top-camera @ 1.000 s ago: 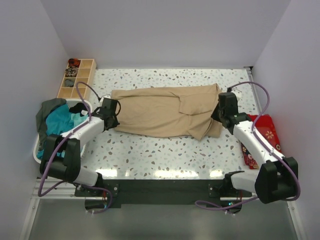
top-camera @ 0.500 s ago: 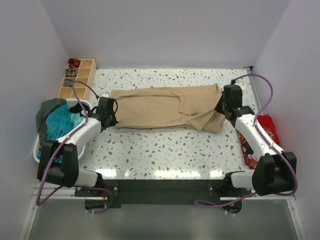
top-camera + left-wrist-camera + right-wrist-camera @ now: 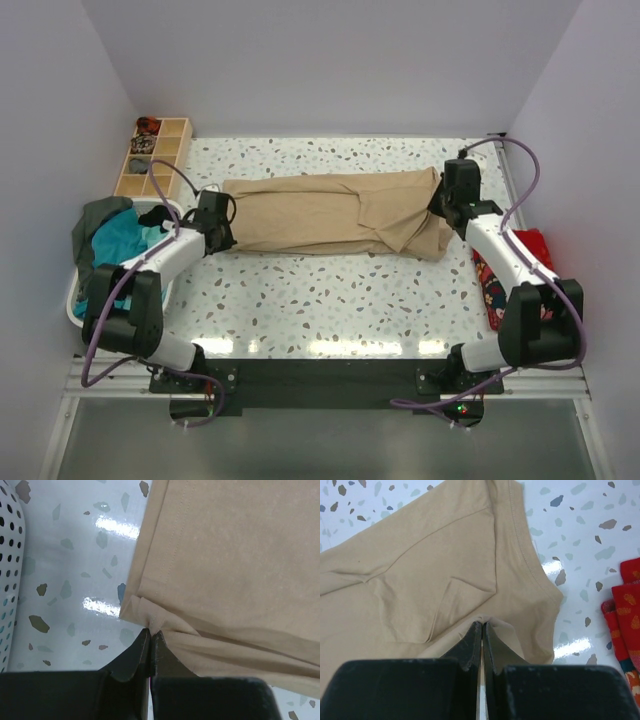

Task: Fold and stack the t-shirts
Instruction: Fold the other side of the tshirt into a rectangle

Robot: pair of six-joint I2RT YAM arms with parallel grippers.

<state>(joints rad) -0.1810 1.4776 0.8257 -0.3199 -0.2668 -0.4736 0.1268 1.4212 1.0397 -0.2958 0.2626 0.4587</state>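
Note:
A sandy-beige t-shirt (image 3: 330, 214) lies folded lengthwise across the far half of the table. My left gripper (image 3: 213, 226) is shut on its left end, pinching a fold of the cloth (image 3: 151, 623) at the near corner. My right gripper (image 3: 447, 208) is shut on the shirt's right end, pinching cloth (image 3: 485, 618) near the collar. Teal (image 3: 125, 243) and dark grey-green (image 3: 97, 222) t-shirts lie in the white basket (image 3: 84, 310) at the left.
A wooden compartment box (image 3: 152, 157) stands at the back left. A red patterned cloth (image 3: 518, 270) lies at the right edge; it also shows in the right wrist view (image 3: 625, 605). The basket's perforated wall (image 3: 9, 560) is just left of my left gripper.
My right gripper has carried the shirt's near edge toward the far side, so the shirt now lies narrower. The right arm moved further back; the left shifted slightly back.

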